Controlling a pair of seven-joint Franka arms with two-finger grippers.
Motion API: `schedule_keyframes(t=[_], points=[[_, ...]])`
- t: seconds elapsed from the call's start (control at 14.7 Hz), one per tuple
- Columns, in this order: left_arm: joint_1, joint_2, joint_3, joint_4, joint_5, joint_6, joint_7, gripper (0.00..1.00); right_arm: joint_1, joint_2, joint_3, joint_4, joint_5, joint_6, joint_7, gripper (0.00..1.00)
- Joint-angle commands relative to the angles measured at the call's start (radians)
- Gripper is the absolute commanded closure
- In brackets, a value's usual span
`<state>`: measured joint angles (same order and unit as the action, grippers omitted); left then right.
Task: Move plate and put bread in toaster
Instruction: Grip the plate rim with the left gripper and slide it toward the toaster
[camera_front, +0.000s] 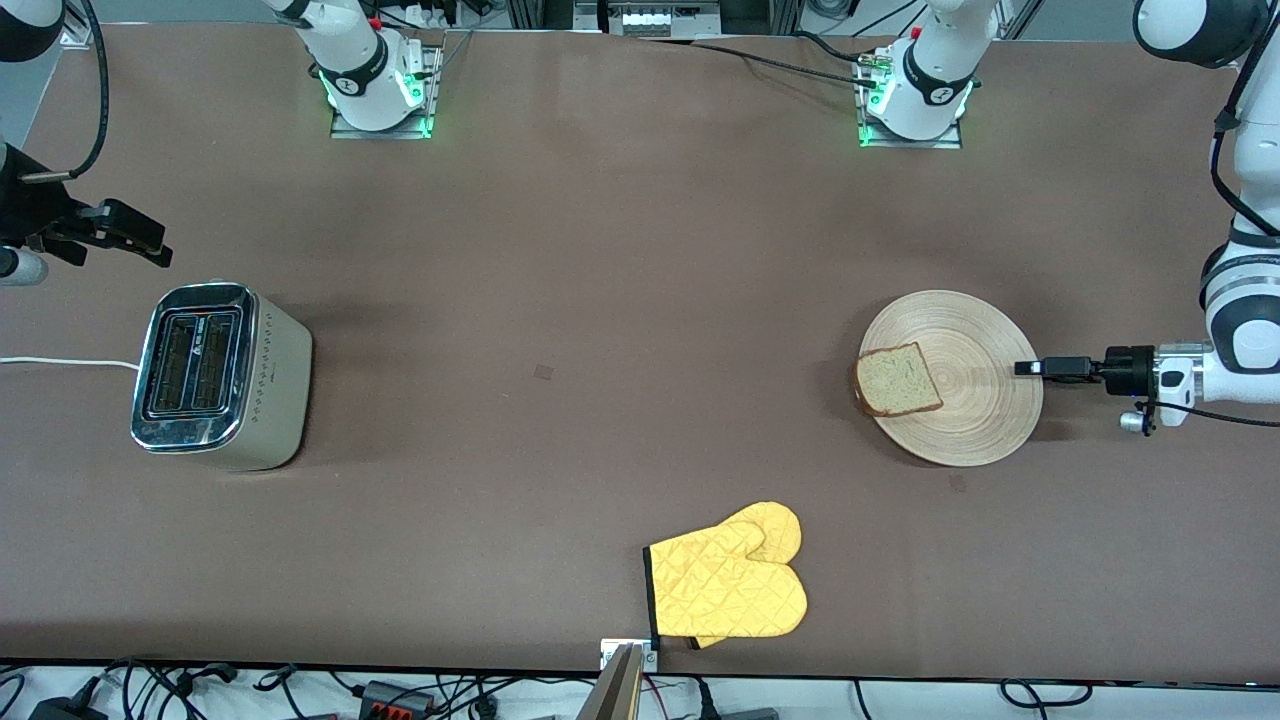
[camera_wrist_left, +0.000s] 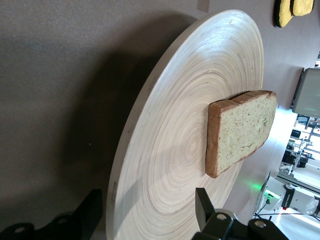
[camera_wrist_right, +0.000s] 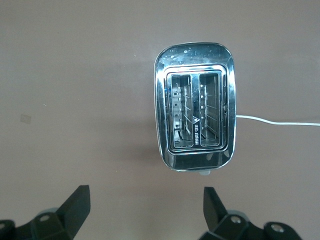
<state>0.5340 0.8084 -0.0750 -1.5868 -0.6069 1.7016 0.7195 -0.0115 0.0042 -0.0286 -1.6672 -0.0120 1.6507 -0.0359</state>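
Note:
The wooden plate (camera_front: 985, 425) lies toward the left arm's end of the table. The bread (camera_front: 898, 380) lies flat on it, at the edge toward the toaster. My left gripper (camera_front: 1030, 367) is level with the plate's rim at its outer end. In the left wrist view the plate (camera_wrist_left: 165, 150) and bread (camera_wrist_left: 242, 130) fill the middle of the frame, and my left gripper (camera_wrist_left: 150, 210) is open, one finger each side of the rim. The silver toaster (camera_front: 215, 375) stands at the right arm's end, slots empty. My right gripper (camera_front: 150, 240) hovers open beside it, and the right wrist view shows the toaster (camera_wrist_right: 195, 107) ahead of the gripper (camera_wrist_right: 145, 205).
A yellow oven mitt (camera_front: 730, 585) lies near the table's front edge, nearer to the front camera than the plate. The toaster's white cord (camera_front: 60, 361) runs off the table's end. Bare brown table lies between toaster and plate.

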Motion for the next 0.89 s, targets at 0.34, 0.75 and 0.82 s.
schedule_keyframes(t=[0.34,0.75,0.82], points=[[0.009,0.023,0.004,0.024,-0.114,-0.091,0.015,0.99,-0.005,-0.007,0.01,-0.008,-0.005,-0.005,0.014,0.0],[-0.06,0.07,0.003,0.031,-0.316,-0.212,0.021,1.0,-0.005,-0.006,0.01,-0.008,-0.005,-0.005,0.014,0.0],[-0.098,0.072,-0.009,0.033,-0.315,-0.221,0.032,1.0,-0.005,-0.006,0.01,-0.008,-0.005,-0.005,0.014,0.0]])
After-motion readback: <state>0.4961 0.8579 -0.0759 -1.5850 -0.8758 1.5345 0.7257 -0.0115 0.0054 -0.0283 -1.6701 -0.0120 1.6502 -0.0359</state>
